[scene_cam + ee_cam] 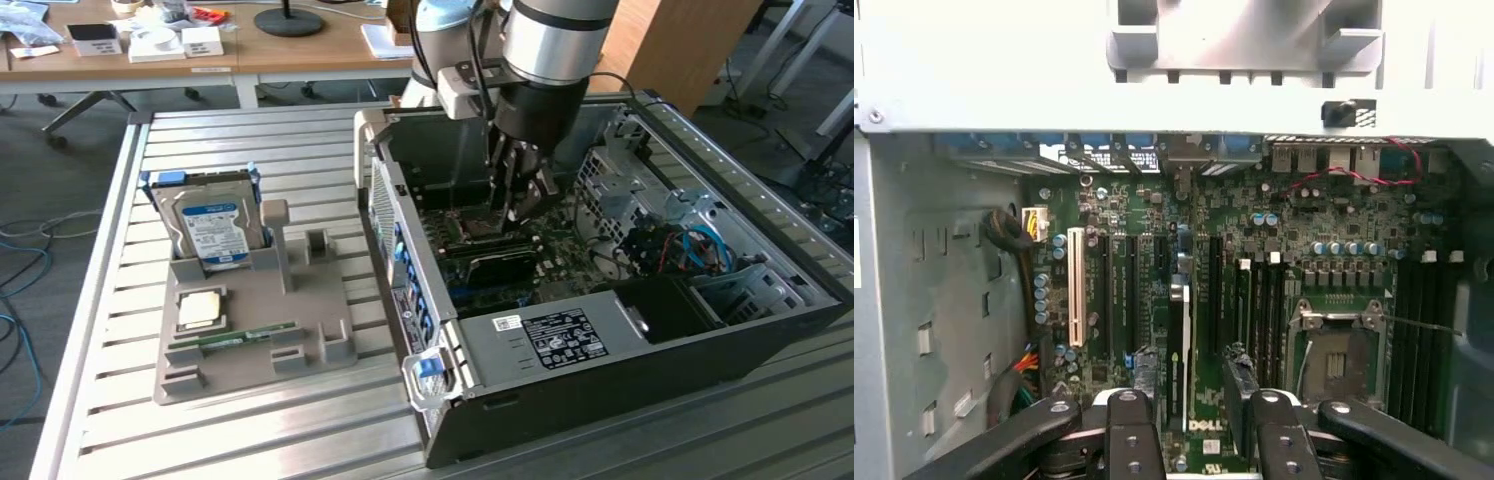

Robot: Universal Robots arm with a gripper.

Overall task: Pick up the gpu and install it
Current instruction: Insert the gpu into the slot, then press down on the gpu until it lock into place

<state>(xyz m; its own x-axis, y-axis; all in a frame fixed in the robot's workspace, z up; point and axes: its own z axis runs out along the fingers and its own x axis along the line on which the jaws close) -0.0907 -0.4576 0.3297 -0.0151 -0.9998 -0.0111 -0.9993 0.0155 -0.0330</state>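
Observation:
The gpu (1179, 350) shows edge-on in the wrist view as a thin green card standing upright in a slot of the motherboard (1154, 215), its dark fan side facing one finger. In the exterior view the gpu (497, 263) is a dark strip low inside the open computer case (747, 330). My gripper (1204, 425) is open, with one black finger on each side of the card and a small gap on both sides. In the exterior view the gripper (518, 212) reaches down into the case just above the card.
A grey holder (254, 345) left of the case carries a silver hard drive (214, 225), a square chip (200, 308) and a narrow RAM strip (240, 337). The CPU socket (1334, 355), RAM slots and case walls crowd the gripper. Desks stand behind.

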